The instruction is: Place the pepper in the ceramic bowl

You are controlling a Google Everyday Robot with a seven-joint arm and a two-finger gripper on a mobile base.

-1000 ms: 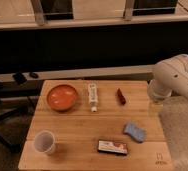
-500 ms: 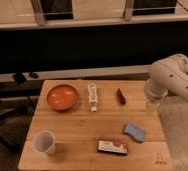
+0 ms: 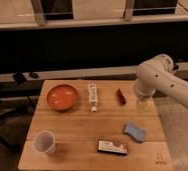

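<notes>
- Change observed: over the last second the arm (image 3: pixel 159 80) has shifted leftward along the right edge of the counter (image 3: pixel 87 125). This carries the gripper (image 3: pixel 143 104) closer to the pepper (image 3: pixel 121 96). Nothing on the counter has moved.
- Gripper position: it hangs below the arm's wrist, pointing down over the right side of the counter. It is near the pepper, on its right, and not touching it.
- Jaws: they stand wide apart and hold nothing.
- Pepper: it lies flat on the counter towards the rear, right of centre and lengthwise front to back. It sits between the white tube (image 3: pixel 92 96) and the gripper.
- Ceramic bowl (image 3: pixel 50 98): it stands at the rear left of the counter, to the left of the white tube, well apart from the pepper. Nothing lies in it.
- Other items: a white cup (image 3: pixel 44 142) at the front left, a dark packet (image 3: pixel 112 146) at the front centre and a blue sponge (image 3: pixel 135 131) at the front right.
- Meaning for the task: the arm appears to be in the approach step. The pick has not begun.
- Remaining steps, as judged: centre the jaws over the pepper, descend, grasp, then carry it leftward over the white tube to the ceramic bowl.
</notes>
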